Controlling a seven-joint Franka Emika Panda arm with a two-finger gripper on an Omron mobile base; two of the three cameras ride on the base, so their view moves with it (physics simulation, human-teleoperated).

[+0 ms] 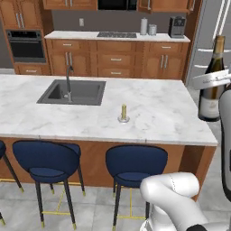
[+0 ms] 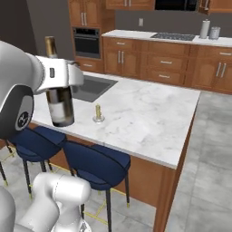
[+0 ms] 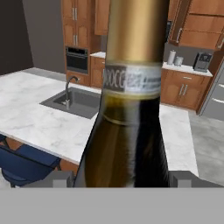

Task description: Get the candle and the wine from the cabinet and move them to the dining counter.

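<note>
Wine bottle [image 2: 59, 97] was carried upright in the fingers [image 3: 120, 179], which were clamped on its body from either side; hand view showed the two tips flanking the dark glass low down, neck and gold foil rising straight up. In the right base view the bottle only overlapped the tabletop; it was held up in front of the robot, short of the island. Left base view showed it in line with the island's right end [image 1: 211, 85].

Candle [image 1: 123, 113] already stood on the tabletop, upright on its small dish, well apart from the sink [image 1: 72, 92] and near the stool-side edge.

Risks, as judged: the bottle is tall and top-heavy, so releasing it before the base sits flat, or too close to the marble's edge, could tip it off toward the stools [image 1: 45, 162]. A tilted set-down could let it topple. Swinging inward carelessly could knock the candle, which sits nearby in the right base view.

Containers: sink basin looked empty, faucet [image 1: 68, 79] standing at its rim. Bottle capped, contents not discernible.
</note>
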